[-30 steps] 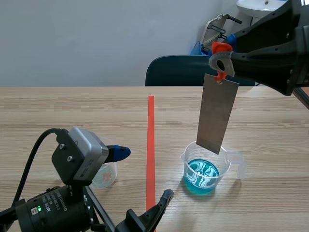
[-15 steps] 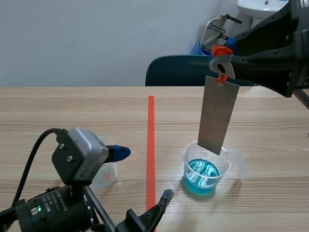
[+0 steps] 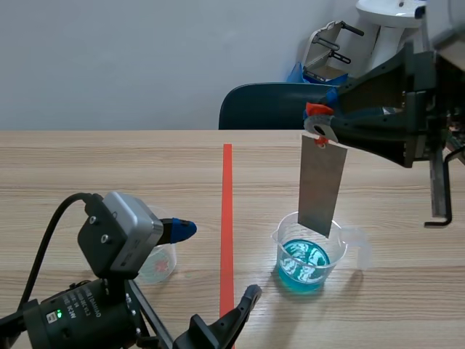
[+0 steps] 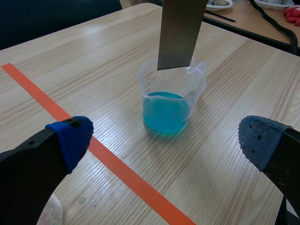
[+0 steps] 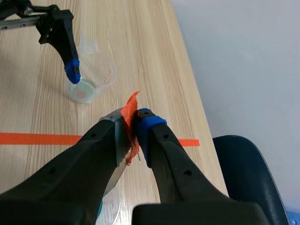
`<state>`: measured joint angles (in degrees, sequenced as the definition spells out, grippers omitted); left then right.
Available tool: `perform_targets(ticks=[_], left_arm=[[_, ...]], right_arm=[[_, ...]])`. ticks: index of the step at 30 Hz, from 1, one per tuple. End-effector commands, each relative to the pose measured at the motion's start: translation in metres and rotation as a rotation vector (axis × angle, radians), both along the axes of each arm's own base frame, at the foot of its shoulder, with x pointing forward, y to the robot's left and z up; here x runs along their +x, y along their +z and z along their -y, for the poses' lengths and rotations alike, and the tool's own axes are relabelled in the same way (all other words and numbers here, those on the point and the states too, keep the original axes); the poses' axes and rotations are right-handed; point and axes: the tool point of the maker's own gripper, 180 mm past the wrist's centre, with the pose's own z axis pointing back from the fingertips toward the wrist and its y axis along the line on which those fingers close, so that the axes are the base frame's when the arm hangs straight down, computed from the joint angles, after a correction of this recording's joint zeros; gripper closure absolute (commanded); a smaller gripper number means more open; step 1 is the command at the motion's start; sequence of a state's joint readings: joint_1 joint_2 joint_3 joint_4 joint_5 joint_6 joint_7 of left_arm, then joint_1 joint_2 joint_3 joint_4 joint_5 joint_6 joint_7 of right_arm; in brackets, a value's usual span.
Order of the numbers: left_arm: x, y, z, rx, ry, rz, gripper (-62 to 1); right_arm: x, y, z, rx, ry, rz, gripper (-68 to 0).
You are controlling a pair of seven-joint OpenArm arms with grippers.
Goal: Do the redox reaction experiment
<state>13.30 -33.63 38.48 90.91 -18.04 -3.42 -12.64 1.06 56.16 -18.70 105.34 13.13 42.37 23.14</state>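
Note:
A clear beaker (image 3: 311, 251) holding blue liquid (image 4: 166, 112) stands right of the tape line. A grey metal sheet (image 3: 322, 185) hangs upright over it, its lower edge at the beaker's mouth and above the liquid. My right gripper (image 3: 320, 125) is raised and shut on the orange-red tab (image 5: 131, 112) at the sheet's top. In the right wrist view that gripper (image 5: 133, 121) pinches the tab with the sheet (image 5: 117, 161) below. My left gripper (image 4: 164, 133) stays low and open, the beaker (image 4: 172, 96) ahead of its fingers.
A small, nearly empty plastic cup (image 3: 157, 263) sits by the left gripper's blue fingertip (image 3: 182, 230). The orange-red tape line (image 3: 227, 218) runs down the table's middle. A dark chair (image 3: 272, 105) stands behind the far edge. Cables and dishes lie ahead of the beaker in the left wrist view.
The right gripper has shifted left and a little down, bringing the metal sheet's lower edge closer into the beaker's mouth. The left arm has stayed still.

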Motion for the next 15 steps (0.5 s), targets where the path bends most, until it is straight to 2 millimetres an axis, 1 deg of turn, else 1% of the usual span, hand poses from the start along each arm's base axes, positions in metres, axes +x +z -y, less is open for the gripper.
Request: perform_targets(ticks=[1,6,11,15], left_arm=[[0.003,0.011,0.004,-0.038,0.002,0.024,-62.3],[0.003,0.011,0.004,-0.038,0.002,0.024,-62.3],[0.003,0.011,0.004,-0.038,0.002,0.024,-62.3],[0.003,0.011,0.004,-0.038,0.002,0.024,-62.3]], right_arm=[[0.004,0.006,0.003,0.017,-0.006,0.016,-0.8],[0.006,-0.002,0.005,0.029,-0.002,0.007,-0.8],[0.01,-0.015,0.008,0.028,-0.017,0.004,-0.8],[0.012,-0.02,0.01,0.062,-0.015,0.001,-0.8]])
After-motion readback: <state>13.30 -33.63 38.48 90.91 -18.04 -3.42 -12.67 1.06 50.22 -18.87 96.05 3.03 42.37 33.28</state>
